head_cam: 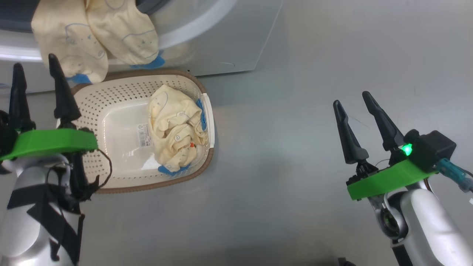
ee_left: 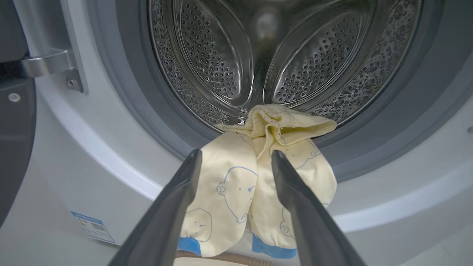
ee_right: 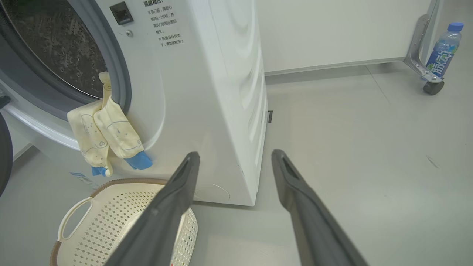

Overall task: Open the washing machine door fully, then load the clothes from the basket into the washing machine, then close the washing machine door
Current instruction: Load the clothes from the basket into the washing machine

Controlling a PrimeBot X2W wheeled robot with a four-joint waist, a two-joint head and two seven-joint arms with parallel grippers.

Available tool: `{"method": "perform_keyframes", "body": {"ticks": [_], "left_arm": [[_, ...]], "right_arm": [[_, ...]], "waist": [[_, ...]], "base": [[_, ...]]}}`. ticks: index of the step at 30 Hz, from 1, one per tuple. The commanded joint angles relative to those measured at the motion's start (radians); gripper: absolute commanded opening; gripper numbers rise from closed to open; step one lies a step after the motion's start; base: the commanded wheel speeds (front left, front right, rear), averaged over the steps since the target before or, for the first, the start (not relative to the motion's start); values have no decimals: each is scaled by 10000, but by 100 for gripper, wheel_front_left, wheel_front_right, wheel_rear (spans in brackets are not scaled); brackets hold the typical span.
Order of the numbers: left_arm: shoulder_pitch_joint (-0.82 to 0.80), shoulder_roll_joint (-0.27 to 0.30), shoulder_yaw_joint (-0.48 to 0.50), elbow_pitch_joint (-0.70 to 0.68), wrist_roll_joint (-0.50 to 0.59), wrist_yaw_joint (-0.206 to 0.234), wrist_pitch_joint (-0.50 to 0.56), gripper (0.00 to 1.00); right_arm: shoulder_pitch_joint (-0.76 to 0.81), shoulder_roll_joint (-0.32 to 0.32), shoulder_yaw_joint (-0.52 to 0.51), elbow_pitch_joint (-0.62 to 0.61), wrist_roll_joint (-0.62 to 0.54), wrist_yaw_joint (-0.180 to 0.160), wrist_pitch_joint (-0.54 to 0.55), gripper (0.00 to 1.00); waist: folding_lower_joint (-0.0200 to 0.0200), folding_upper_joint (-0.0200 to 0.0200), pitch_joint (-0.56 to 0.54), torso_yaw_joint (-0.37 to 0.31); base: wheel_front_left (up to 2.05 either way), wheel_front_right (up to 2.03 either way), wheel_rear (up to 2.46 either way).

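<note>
Washing machine (ee_right: 207, 92) door (ee_left: 14, 147) is swung open on its metal hinge (ee_left: 48, 62); steel drum (ee_left: 207, 55) is exposed.

One cream garment (ee_left: 225, 184) is only half in. Its top sits on the drum lip, and the rest drapes over the grey seal (ee_left: 388, 122) and down the white front. The blue cuffs hang just above the basket (head_cam: 111, 92) rim.

The basket is on the floor (head_cam: 295, 147), right in front of the machine. A second garment (head_cam: 177, 129) is bunched at its right end, beside the label sticker (head_cam: 144, 135) on the base. The rest of the base is bare.

Left gripper (head_cam: 34, 63): jaws wide, nothing held, over the basket's left edge. It points at the draped garment, which shows between its fingers in the wrist view.

Right gripper (head_cam: 351, 99): jaws wide, nothing held, over bare floor well to the right of the basket.

There's a blue label (ee_left: 92, 226) low on the machine front. A drink bottle (ee_right: 443, 48) sits on the floor beside a wheeled frame near the far wall.
</note>
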Motion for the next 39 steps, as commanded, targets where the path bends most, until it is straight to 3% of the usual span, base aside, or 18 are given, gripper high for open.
{"method": "perform_keyframes", "body": {"ticks": [1, 23, 30, 39], "left_arm": [[-388, 304, 259, 25, -42, -111, 12, 100], [-3250, -135, -252, 3899, -1129, -1418, -140, 100], [-3659, -14, -372, 4121, -1571, -1527, -158, 100], [-3998, 420, -1385, 3885, -2484, -1546, -164, 100]], "right_arm": [[-134, -57, 181, -274, 41, -4, -95, 100], [-406, -44, 115, -461, -119, -4, -95, 100], [-389, -30, 46, -542, -187, -4, -95, 100], [-421, -33, 36, -535, -211, -4, -95, 100]], "waist": [[-1, -1, 147, -80], [-1, -1, 1514, -307], [-1, -1, 1755, -305], [-1, -1, 2065, -277]], "base": [[0, 0, 0], [0, 0, 0], [0, 0, 0], [0, 0, 0]]}}
